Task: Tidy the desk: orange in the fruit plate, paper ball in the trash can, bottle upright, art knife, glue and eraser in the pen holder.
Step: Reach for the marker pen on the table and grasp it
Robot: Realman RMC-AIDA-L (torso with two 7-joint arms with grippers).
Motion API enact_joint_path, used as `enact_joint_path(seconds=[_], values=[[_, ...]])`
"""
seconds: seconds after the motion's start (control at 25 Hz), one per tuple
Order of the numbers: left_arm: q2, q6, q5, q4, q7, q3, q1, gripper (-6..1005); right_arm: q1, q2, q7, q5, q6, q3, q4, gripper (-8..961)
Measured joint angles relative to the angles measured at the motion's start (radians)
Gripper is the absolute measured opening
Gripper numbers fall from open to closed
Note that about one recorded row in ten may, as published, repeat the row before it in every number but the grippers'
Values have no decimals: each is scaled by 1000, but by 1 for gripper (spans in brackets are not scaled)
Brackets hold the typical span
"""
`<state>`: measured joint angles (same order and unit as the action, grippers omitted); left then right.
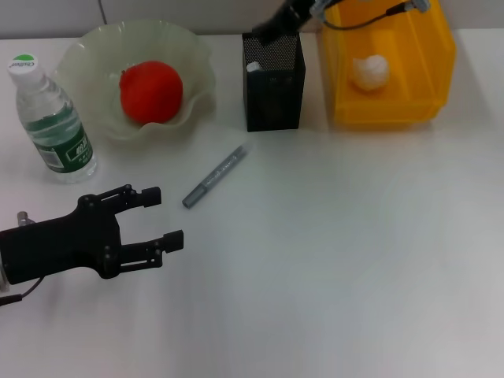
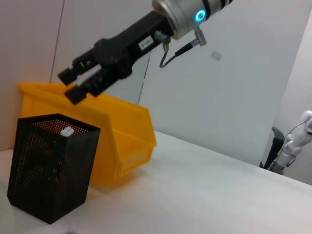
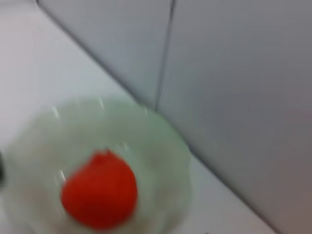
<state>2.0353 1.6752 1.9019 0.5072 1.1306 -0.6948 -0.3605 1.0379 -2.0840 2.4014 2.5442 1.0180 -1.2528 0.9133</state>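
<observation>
Hovering: right gripper (image 2: 72,84) above the pen holder (image 1: 273,81), fingers wide apart, empty
Left gripper (image 1: 161,218): spread wide — low over the tabletop (image 1: 339,252)
Knife (image 1: 214,177): one — lying between them
Orange (image 1: 150,90): one, in the plate (image 1: 197,63)
Bottle (image 1: 52,120): one, upright

Orange (image 1: 150,91) in fruit plate (image 1: 87,59); bottle (image 1: 53,122) upright; art knife (image 1: 214,177) flat on desk

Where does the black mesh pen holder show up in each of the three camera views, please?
Head view: the pen holder stands at top centre, between the fruit plate and the yellow bin.
Left wrist view: it is at lower left, in front of the yellow bin, under the right gripper.
Right wrist view: not in it.
Shared landmark: the yellow bin, in the head and left wrist views.
</observation>
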Motion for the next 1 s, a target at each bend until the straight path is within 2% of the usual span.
enact_joint_path(seconds=[0.04, 0.08, 0.12, 0.24, 0.44, 0.48, 0.56, 0.64, 0.68, 0.72, 0.84, 0.88, 0.92, 1.0], values=[[0, 0, 0, 1, 0, 1, 0, 777, -32, 1, -21, -50, 2, 2, 42, 757], [2, 0, -1, 5, 0, 7, -1, 777, -116, 1, -91, -169, 7, 2, 136, 757], [2, 0, -1, 5, 0, 7, -1, 777, -116, 1, -91, -169, 7, 2, 136, 756], [4, 1, -1, 4, -1, 15, -11, 777, -250, 3, -249, -374, 29, 2, 231, 754], [10, 1, -1, 0, 6, 15, -32, 776, -435, 4, -589, -731, 137, 37, 236, 750], [13, 1, -1, 0, 14, 15, -42, 775, -486, 5, -719, -831, 216, 78, 188, 749], [16, 1, -1, -1, 19, 15, -47, 775, -506, 5, -781, -869, 263, 106, 153, 748], [19, 1, -2, -1, 25, 15, -54, 775, -525, 8, -881, -898, 350, 183, 61, 746], [20, 1, -1, 0, 32, 15, -59, 775, -530, 18, -955, -900, 431, 262, -40, 745], [20, 1, -1, 0, 32, 15, -59, 774, -530, 18, -955, -900, 431, 262, -40, 745], [21, 0, -1, 1, 47, 15, -66, 774, -532, 54, -1056, -898, 507, 324, -197, 742], [22, -4, -2, 1, 56, 15, -71, 774, -538, 83, -1121, -898, 523, 330, -299, 741], [22, -4, -2, 1, 56, 15, -71, 774, -538, 83, -1121, -898, 523, 330, -299, 741], [23, -7, -2, 5, 67, 15, -75, 773, -549, 101, -1186, -898, 523, 330, -380, 739]])
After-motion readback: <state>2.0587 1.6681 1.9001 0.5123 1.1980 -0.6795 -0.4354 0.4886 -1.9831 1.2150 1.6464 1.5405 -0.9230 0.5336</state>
